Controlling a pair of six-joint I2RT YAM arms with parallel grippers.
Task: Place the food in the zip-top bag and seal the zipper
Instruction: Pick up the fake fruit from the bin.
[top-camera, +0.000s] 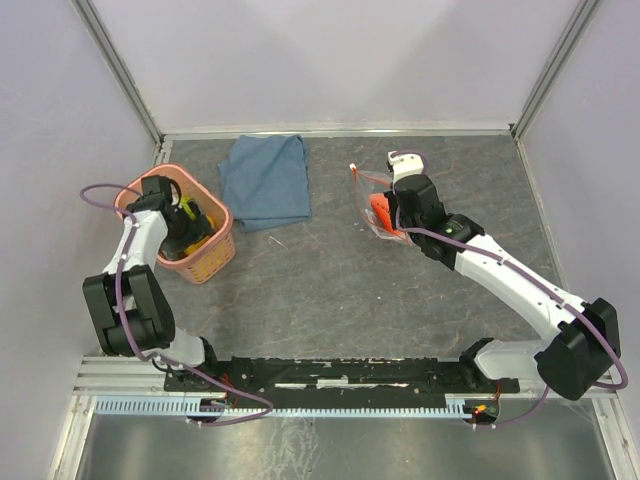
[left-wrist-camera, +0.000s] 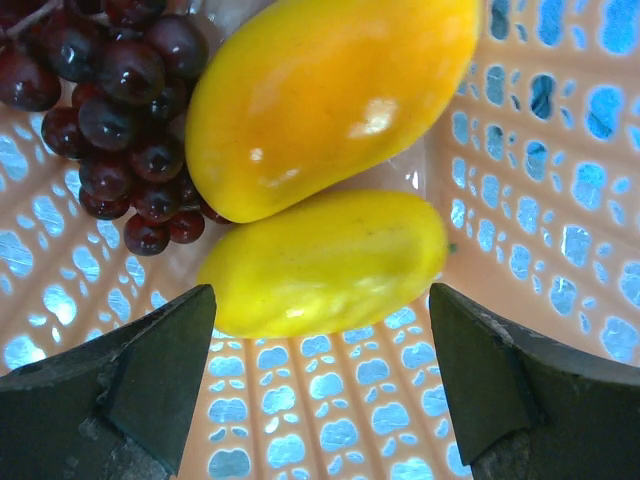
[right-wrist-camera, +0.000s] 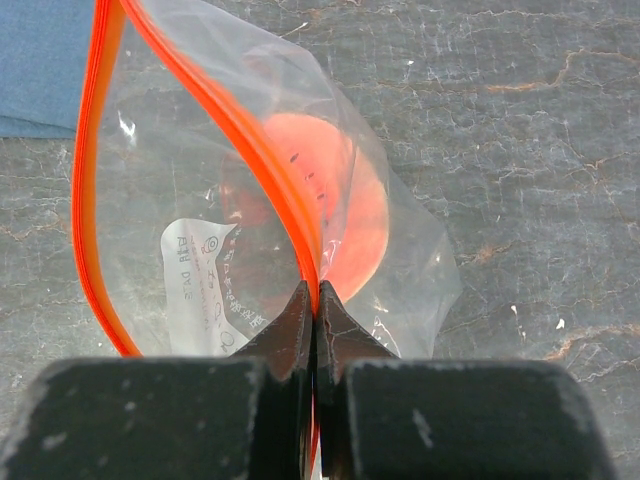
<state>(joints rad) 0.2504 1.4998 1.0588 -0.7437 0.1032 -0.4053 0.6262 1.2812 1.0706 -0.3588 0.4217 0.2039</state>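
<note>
Left tool (left-wrist-camera: 320, 300) stands released, jaws wide apart, inside the pink basket (top-camera: 218, 252) at the left side of the counter (top-camera: 400, 320), poised over the yellow fruit (left-wrist-camera: 325, 265) and gripping nothing. Right tool (right-wrist-camera: 315, 305) is clenched on the zipper (right-wrist-camera: 235, 135) of the zip-top bag (right-wrist-camera: 170, 170), well apart on the right side, with the blue cloth (top-camera: 265, 180) lying further back between the two. The mouth gapes open and one orange piece (right-wrist-camera: 345, 205) lies inside.

We find the rest of the food in the basket: the yellow fruit touching a larger yellow-orange fruit (left-wrist-camera: 330, 100), with the grape bunch (left-wrist-camera: 120, 110) beside them. We judge the yellow fruit light, rigid and glossy, so liable to slip; hold should be taken across its waist. Its long axis runs nearly in line with the jaws' closing direction, one end slightly raised to the right in the left wrist view, so we judge a wrist turn is called for. The bag is thin and limp; we expect it to fold unless held by the stiffer strip.
</note>
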